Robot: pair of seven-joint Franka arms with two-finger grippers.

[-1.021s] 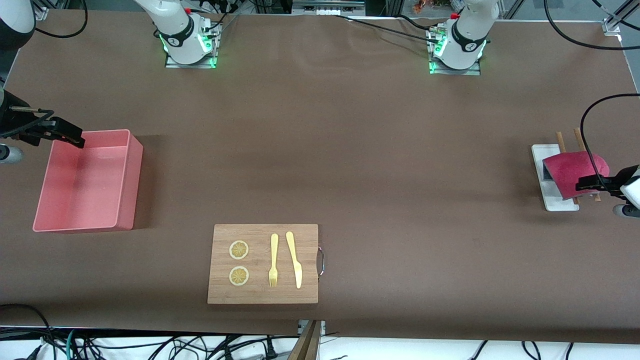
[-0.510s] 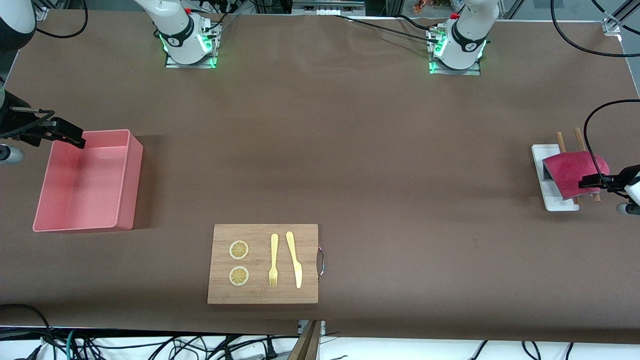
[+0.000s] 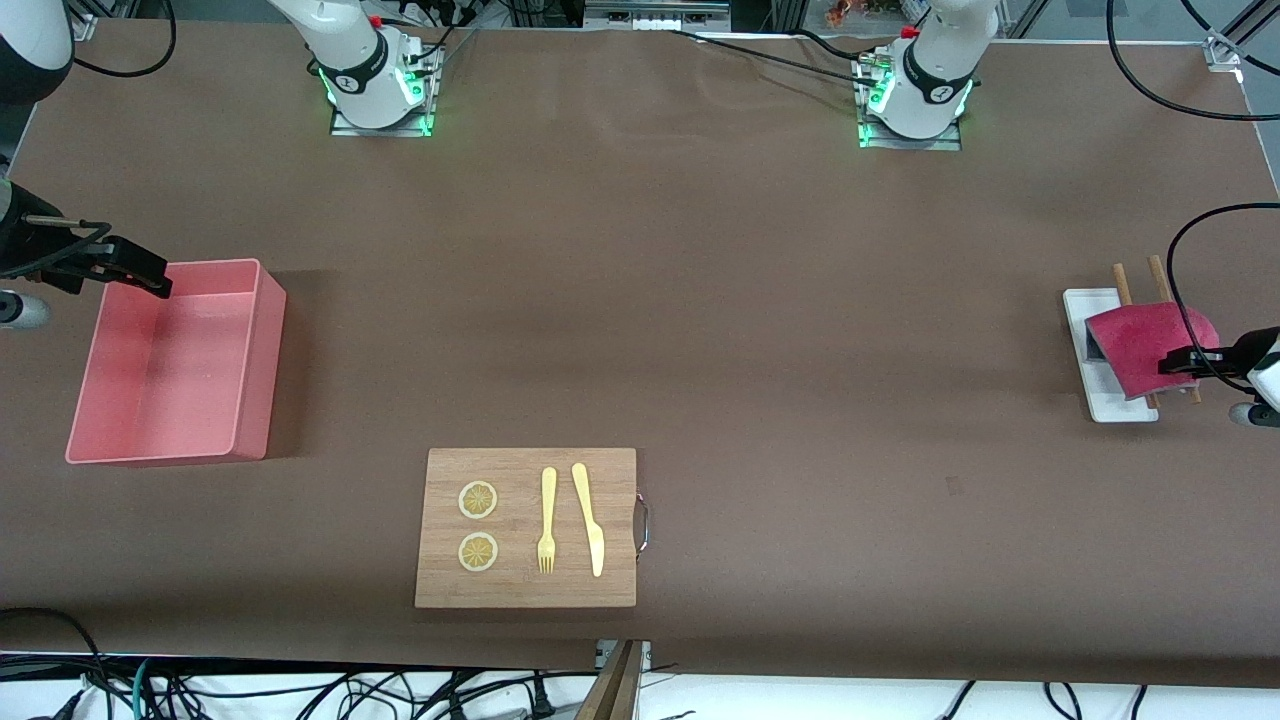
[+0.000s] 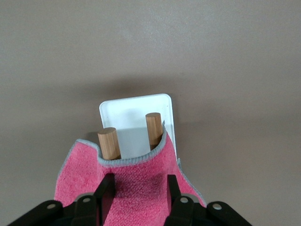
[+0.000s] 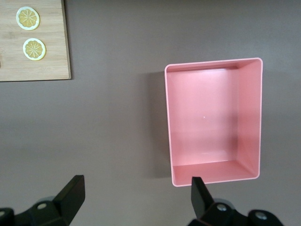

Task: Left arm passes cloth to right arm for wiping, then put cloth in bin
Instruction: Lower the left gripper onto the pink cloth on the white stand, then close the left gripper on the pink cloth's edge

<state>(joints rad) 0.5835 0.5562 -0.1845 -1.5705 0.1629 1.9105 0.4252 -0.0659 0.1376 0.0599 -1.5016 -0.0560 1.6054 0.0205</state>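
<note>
While the cloth (image 4: 136,183) hangs draped over two wooden pegs (image 4: 109,142) on a small white stand (image 4: 134,113) at the left arm's end of the table, the left gripper (image 4: 137,193) straddles it, one finger on each side, parted and not yet pinching. By my reading the task is only beginning: grasp, handover, wiping and binning all remain. Waiting well apart from all this, the right gripper (image 5: 134,188) hovers wide open and empty over the edge of the pink bin (image 3: 255,350), which holds nothing; near it lies a wooden board (image 3: 525,590) with lemon slices (image 3: 478,500), fork (image 3: 547,520) and knife (image 3: 588,518)
</note>
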